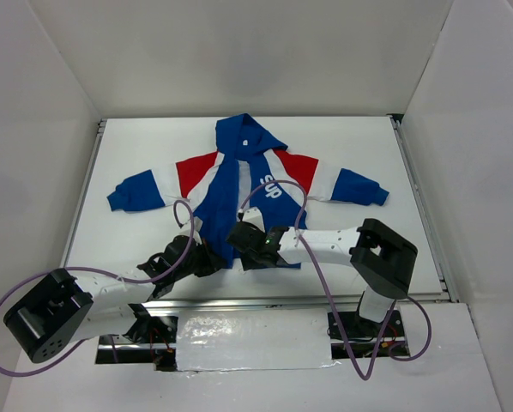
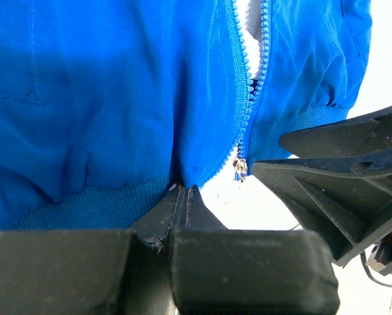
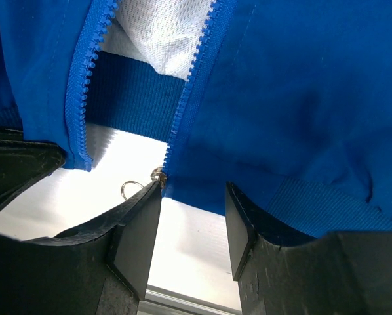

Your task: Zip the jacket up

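One jacket (image 1: 218, 202) lies flat on the white table (image 1: 136, 240), hood toward the far side. Its two sleeves are spread out to either side and its hem is at the near edge, where both grippers meet it. The left gripper (image 2: 183, 191) has its two fingers pressed together on the ribbed hem (image 2: 98, 207) of the blue front panel, just beside the zipper's foot. The right gripper (image 3: 193, 190) has its two fingers apart below the other panel's hem. One finger's tip is just beside the single metal slider (image 3: 158, 174) and its small ring pull (image 3: 132, 189), though whether it touches them is hard to tell. The two rows of blue teeth (image 3: 84, 98) stand apart above the slider, with white mesh lining (image 3: 163, 33) showing between them. From above, both grippers sit close together at the hem's middle.
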Motion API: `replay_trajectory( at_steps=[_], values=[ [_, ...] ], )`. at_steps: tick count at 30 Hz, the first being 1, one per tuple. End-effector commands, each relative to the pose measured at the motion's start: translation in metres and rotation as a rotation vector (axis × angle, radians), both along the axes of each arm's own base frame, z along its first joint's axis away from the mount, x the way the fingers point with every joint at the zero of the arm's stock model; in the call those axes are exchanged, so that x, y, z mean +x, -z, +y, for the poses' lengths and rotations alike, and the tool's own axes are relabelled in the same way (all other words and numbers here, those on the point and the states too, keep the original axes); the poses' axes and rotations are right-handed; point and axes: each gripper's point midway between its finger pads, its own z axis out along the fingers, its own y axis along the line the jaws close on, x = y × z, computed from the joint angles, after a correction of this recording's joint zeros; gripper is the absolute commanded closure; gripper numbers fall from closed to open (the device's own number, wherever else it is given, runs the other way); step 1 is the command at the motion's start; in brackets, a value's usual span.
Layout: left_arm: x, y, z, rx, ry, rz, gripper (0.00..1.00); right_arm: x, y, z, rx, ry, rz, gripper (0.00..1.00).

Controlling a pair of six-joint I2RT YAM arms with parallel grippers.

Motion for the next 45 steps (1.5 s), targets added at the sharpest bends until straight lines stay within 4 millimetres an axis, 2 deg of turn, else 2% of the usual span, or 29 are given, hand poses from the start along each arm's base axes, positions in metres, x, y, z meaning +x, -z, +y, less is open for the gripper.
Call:
replay_trajectory(
  at_steps=[1,11,20,23,24,26,27,28,29,33,37,41,42,43,45],
  values=[
    [0.005,-0.008,-0.005,-0.023,0.019,-0.044,1.00,0.004,0.000,0.003,-0.014,0.022,-0.017,0.49],
    [0.006,-0.009,-0.006,-0.019,0.024,-0.046,1.00,0.001,0.015,0.001,-0.029,0.031,0.010,0.50],
    [0.006,-0.010,-0.006,-0.017,0.025,-0.048,1.00,-0.014,0.046,-0.009,-0.096,0.046,0.106,0.52],
    [0.007,-0.009,-0.006,-0.015,0.024,-0.047,1.00,-0.025,0.058,-0.014,-0.105,0.050,0.154,0.58],
    [0.007,-0.009,-0.006,-0.015,0.026,-0.048,1.00,-0.028,0.062,-0.017,-0.109,0.051,0.168,0.63],
    [0.007,-0.009,-0.006,-0.016,0.027,-0.047,1.00,-0.037,0.070,-0.022,-0.103,0.061,0.212,0.67],
    [0.007,-0.009,-0.006,-0.016,0.027,-0.047,1.00,-0.039,0.072,-0.025,-0.098,0.067,0.225,0.73],
    [0.006,-0.008,-0.006,-0.012,0.027,-0.046,1.00,-0.041,0.074,-0.026,-0.091,0.073,0.235,0.91],
    [0.007,-0.008,-0.005,-0.010,0.024,-0.046,1.00,-0.044,0.076,-0.032,-0.091,0.088,0.242,1.00],
    [0.006,-0.006,-0.005,-0.012,0.023,-0.044,1.00,-0.049,0.079,-0.038,-0.094,0.107,0.255,1.00],
    [0.005,-0.006,-0.008,-0.025,0.034,-0.043,1.00,-0.048,0.068,-0.027,-0.025,0.109,0.250,1.00],
    [0.009,-0.016,-0.015,-0.051,0.054,-0.064,1.00,-0.035,0.028,0.001,0.201,0.126,0.178,1.00],
    [0.009,-0.022,-0.021,-0.067,0.079,-0.074,1.00,-0.032,0.018,0.007,0.255,0.123,0.163,1.00],
    [0.011,-0.031,-0.026,-0.094,0.097,-0.104,1.00,-0.026,0.004,0.023,0.363,0.104,0.138,1.00],
    [0.010,-0.048,-0.036,-0.140,0.152,-0.150,1.00,-0.026,-0.016,0.026,0.495,0.080,0.111,1.00]
  ],
)
